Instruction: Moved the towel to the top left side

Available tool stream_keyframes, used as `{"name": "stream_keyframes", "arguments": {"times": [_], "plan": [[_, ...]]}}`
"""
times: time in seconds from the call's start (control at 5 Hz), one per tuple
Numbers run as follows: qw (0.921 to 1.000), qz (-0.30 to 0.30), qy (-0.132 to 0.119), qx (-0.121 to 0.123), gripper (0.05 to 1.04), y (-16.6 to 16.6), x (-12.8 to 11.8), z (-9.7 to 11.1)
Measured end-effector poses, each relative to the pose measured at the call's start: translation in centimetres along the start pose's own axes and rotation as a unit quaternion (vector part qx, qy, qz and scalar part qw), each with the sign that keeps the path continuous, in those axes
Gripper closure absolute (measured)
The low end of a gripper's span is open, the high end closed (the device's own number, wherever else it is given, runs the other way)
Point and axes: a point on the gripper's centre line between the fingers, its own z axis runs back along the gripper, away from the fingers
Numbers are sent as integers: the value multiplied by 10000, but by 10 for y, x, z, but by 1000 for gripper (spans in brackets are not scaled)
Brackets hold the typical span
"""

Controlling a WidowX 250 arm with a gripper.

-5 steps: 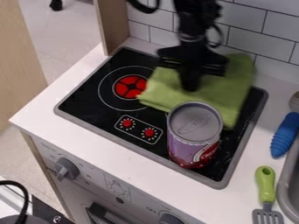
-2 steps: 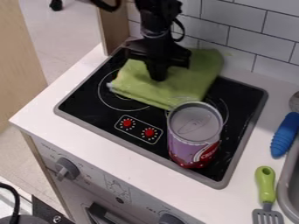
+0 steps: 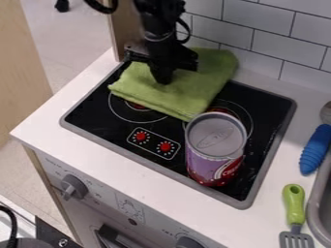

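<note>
A white counter (image 3: pixel 48 128) spreads across the view, with a white tiled wall (image 3: pixel 284 31) behind it. Set into the counter is a black hob (image 3: pixel 90 116) with a grey rim. The black arm (image 3: pixel 158 22) comes in from the top edge, in front of a wooden panel (image 3: pixel 126 24). The green towel (image 3: pixel 188 99), flat and a little rumpled, lies over the rear of the hob, toward its upper left, partly covering the left burner ring, its far edge up near the wall. The gripper (image 3: pixel 163 81) points down onto the towel; how far open it is, and whether it has hold of the cloth, I cannot tell. A purple and red can (image 3: pixel 215 145) stands upright on the near right part of the hob, just in front of the towel's near corner. On the counter at the right, beside the grey sink (image 3: pixel 315 206), lies a spatula with a green handle (image 3: pixel 294 203), and beyond it a ribbed blue handle (image 3: pixel 315 150). Two small red dials (image 3: pixel 165 147) mark the hob's front.
</note>
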Motion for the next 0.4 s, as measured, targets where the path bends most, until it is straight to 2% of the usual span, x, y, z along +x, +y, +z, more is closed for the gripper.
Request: {"name": "stream_keyframes", "arguments": {"times": [0.2,0.4], "plan": [[9994,279,-190,58,1031,7,-1,8],[9979,480,-416,-146,1019,11,8,31]]}}
